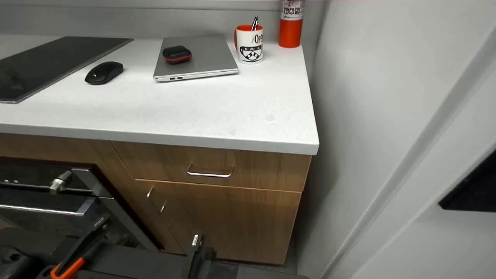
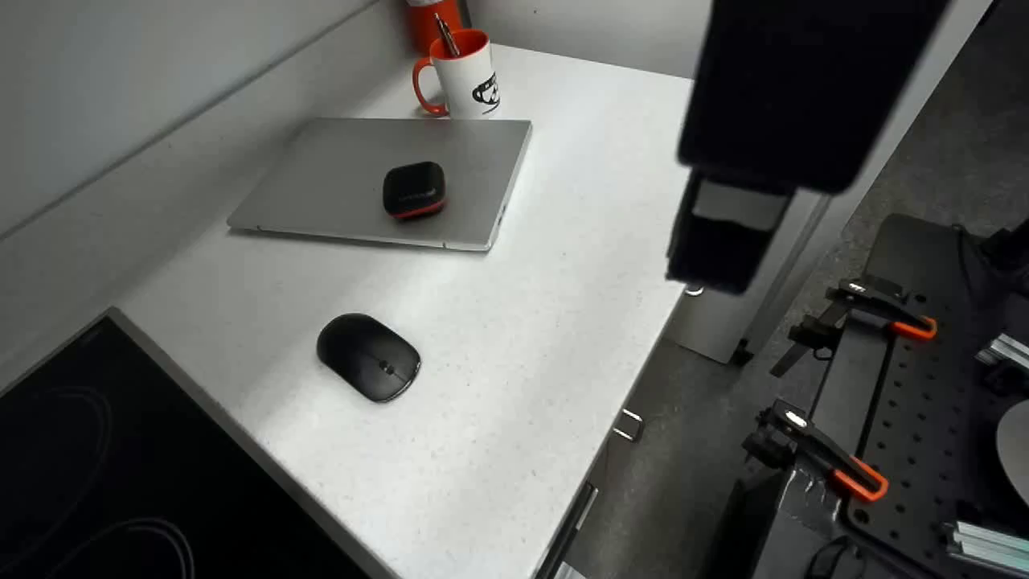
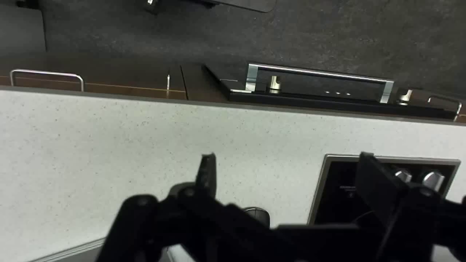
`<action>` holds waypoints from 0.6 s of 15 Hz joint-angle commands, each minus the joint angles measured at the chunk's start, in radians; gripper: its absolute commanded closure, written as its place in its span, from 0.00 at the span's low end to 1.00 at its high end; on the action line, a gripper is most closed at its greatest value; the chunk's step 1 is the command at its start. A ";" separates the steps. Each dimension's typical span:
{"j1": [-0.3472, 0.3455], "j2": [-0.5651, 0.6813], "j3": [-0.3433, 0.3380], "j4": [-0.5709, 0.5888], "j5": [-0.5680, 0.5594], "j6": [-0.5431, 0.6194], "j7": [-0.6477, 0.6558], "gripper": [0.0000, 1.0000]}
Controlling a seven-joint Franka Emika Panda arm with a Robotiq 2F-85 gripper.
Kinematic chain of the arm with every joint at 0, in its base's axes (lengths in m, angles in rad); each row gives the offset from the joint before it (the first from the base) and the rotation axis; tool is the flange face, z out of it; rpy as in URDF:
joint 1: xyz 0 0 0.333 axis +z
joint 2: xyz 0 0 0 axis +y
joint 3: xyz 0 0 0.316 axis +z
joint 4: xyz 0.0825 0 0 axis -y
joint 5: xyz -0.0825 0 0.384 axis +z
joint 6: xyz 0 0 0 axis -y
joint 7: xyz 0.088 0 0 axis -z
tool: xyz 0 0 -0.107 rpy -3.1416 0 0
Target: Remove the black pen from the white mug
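The white mug [image 1: 244,40] stands upright near the back right corner of the counter, with a red-orange inside and handle; it also shows in an exterior view [image 2: 469,87]. The black pen [image 1: 255,22] leans in the mug, its upper end above the rim; it also shows in an exterior view [image 2: 445,35]. Its lower part is hidden inside the mug. My gripper [image 3: 287,154] is open and empty above the counter in the wrist view, with its fingers wide apart. Mug and pen are out of the wrist view. A blurred black arm part [image 2: 804,88] shows well away from the mug.
A closed grey laptop [image 1: 205,50] with a black-and-red case [image 1: 177,54] on it lies beside the mug. A red cylinder [image 1: 290,33] stands behind the mug. A black mouse [image 1: 104,73] and a black cooktop [image 1: 58,62] are farther left. A wall [image 1: 368,97] borders the counter.
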 commanded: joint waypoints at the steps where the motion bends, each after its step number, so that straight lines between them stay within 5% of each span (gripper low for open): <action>1: -0.011 0.001 0.009 0.002 0.005 -0.004 -0.005 0.00; 4: -0.027 0.008 0.009 -0.004 -0.012 0.022 0.000 0.00; 9: -0.164 0.076 -0.033 -0.027 -0.181 0.237 -0.006 0.00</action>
